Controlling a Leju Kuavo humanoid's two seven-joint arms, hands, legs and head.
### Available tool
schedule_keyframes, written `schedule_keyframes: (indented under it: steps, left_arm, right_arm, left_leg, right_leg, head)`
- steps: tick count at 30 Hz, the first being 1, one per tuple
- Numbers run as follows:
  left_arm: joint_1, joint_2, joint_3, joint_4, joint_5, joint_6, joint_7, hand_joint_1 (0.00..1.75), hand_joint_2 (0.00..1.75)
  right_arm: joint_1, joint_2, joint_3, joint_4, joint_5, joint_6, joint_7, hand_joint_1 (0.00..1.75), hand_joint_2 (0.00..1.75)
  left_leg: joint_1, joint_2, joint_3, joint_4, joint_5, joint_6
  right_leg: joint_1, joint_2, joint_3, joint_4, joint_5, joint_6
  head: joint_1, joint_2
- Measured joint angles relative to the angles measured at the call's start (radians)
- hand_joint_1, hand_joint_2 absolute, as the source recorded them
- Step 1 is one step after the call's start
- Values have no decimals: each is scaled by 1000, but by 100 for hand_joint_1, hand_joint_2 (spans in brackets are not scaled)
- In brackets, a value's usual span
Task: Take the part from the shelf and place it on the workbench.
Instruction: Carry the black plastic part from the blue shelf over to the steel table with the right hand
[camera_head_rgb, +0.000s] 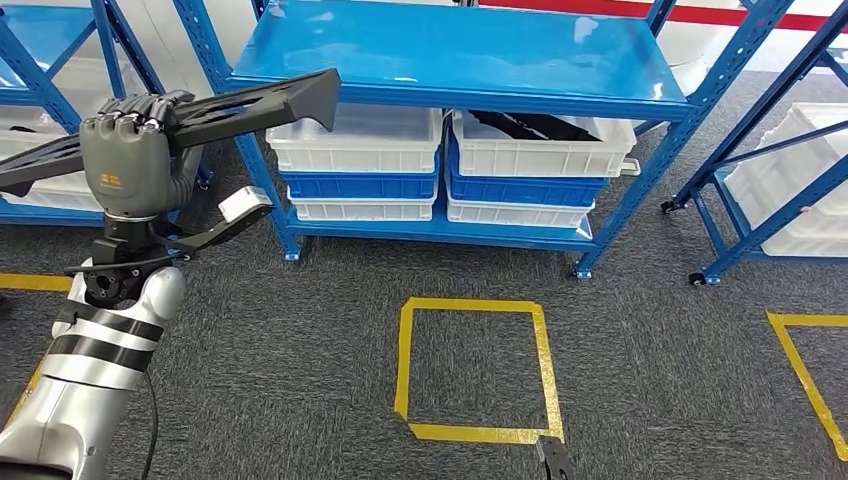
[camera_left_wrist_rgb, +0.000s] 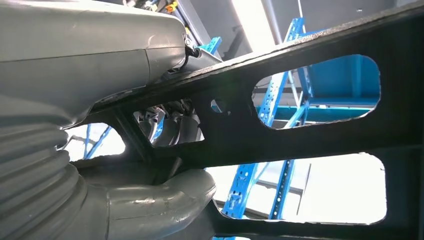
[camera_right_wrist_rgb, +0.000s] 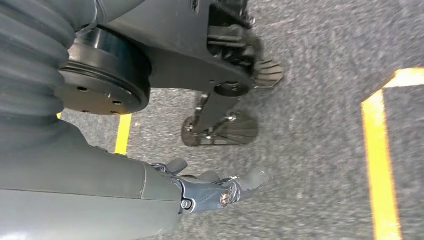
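Note:
My left hand (camera_head_rgb: 128, 158) is raised at the left of the head view, its fingers wrapped around a long black frame-like part (camera_head_rgb: 262, 100) with cut-out windows. The part runs from the picture's left edge up toward the blue shelf (camera_head_rgb: 455, 55), held clear of it. Close up, in the left wrist view, the black part (camera_left_wrist_rgb: 300, 130) crosses in front of my left hand (camera_left_wrist_rgb: 125, 200), whose thumb curls under it. My right hand (camera_right_wrist_rgb: 220, 192) hangs over the grey carpet with its fingers loosely extended and nothing in it.
Blue shelving holds white bins (camera_head_rgb: 355, 140) and blue bins (camera_head_rgb: 525, 190) on its lower level; one white bin (camera_head_rgb: 545, 140) contains dark parts. A second rack (camera_head_rgb: 790, 170) stands at the right. Yellow tape marks a square (camera_head_rgb: 475, 370) on the grey carpet.

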Motion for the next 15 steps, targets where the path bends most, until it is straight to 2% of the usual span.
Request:
schedule_keyframes:
  steps: [2, 3, 4, 6, 7, 8, 10, 11, 12, 13, 14, 15]
  left_arm:
    - [-2, 6, -3, -1, 0, 0, 6, 175, 175]
    - [-3, 9, -6, -2, 1, -1, 9, 175, 175]
    - [-6, 11, -9, -2, 1, -1, 12, 175, 175]
    - [-11, 16, -15, -3, 2, -2, 14, 175, 175]
    - [-14, 20, -18, -4, 2, -3, 15, 175, 175]
    - [-16, 24, -20, -5, 3, -5, 16, 175, 175]
    - [-18, 32, -26, -7, 4, -9, 20, 175, 175]
    - [-19, 35, -29, -8, 5, -12, 23, 175, 175]
    - [-18, 37, -31, -9, 7, -14, 26, 175, 175]
    - [-16, 38, -34, -9, 8, -17, 29, 175, 175]
    - [-15, 38, -37, -10, 9, -19, 31, 175, 175]
    - [-15, 39, -40, -12, 10, -19, 33, 175, 175]
  right_arm:
    - [-3, -1, -2, -2, 0, 0, -3, 0, 175]
    - [-3, -1, -2, -3, 0, 0, -4, 0, 175]
    - [-3, -1, -2, -4, -1, 0, -5, 0, 175]
    - [-2, 0, -3, -4, -1, 1, -6, 0, 175]
    - [-2, 1, -4, -4, -2, 1, -6, 0, 175]
    - [-2, 3, -6, -5, -2, 1, -6, 0, 175]
    - [0, 5, -8, -5, -2, 2, -6, 0, 175]
    - [2, 7, -9, -5, -1, 2, -6, 0, 175]
    - [4, 8, -9, -5, -1, 3, -6, 0, 175]
    - [5, 9, -10, -5, 0, 3, -6, 0, 175]
    - [7, 10, -10, -5, 1, 4, -6, 0, 175]
    - [8, 11, -10, -5, 1, 4, -6, 0, 175]
  left_leg:
    - [0, 1, -18, -2, 25, -10]
    - [0, 2, -20, -6, 37, -17]
    - [2, 4, -20, -13, 50, -25]
    - [4, 4, -20, -31, 71, -39]
    - [5, 3, -26, -26, 56, -45]
    - [5, 2, -35, -2, 19, -48]
    - [5, 2, -61, 112, -94, -52]
    - [6, 1, -71, 184, -135, -55]
    - [6, 1, -75, 244, -154, -57]
    - [6, 1, -67, 277, -150, -59]
    - [7, 1, -40, 274, -130, -61]
    - [9, 1, 5, 233, -109, -62]
  right_leg:
    - [6, 0, 114, -143, -14, -13]
    - [10, 1, 147, -196, -26, -21]
    - [14, 2, 159, -224, -33, -28]
    - [11, 2, 145, -236, -12, -39]
    - [6, 1, 138, -240, 2, -48]
    - [1, 0, 130, -244, 19, -55]
    - [-1, -2, 107, -246, 47, -65]
    - [1, -2, 92, -245, 59, -67]
    - [2, -2, 76, -243, 70, -67]
    - [2, -3, 61, -241, 80, -66]
    - [2, -3, 46, -238, 89, -63]
    - [1, -3, 32, -233, 96, -58]
  head:
    - [-2, 0]
    - [-4, 0]
    - [-5, 0]
    - [-6, 0]
    - [-8, 0]
    - [-10, 0]
    - [-15, 0]
    - [-16, 0]
    - [-16, 0]
    - [-16, 0]
    - [-16, 0]
    - [-16, 0]
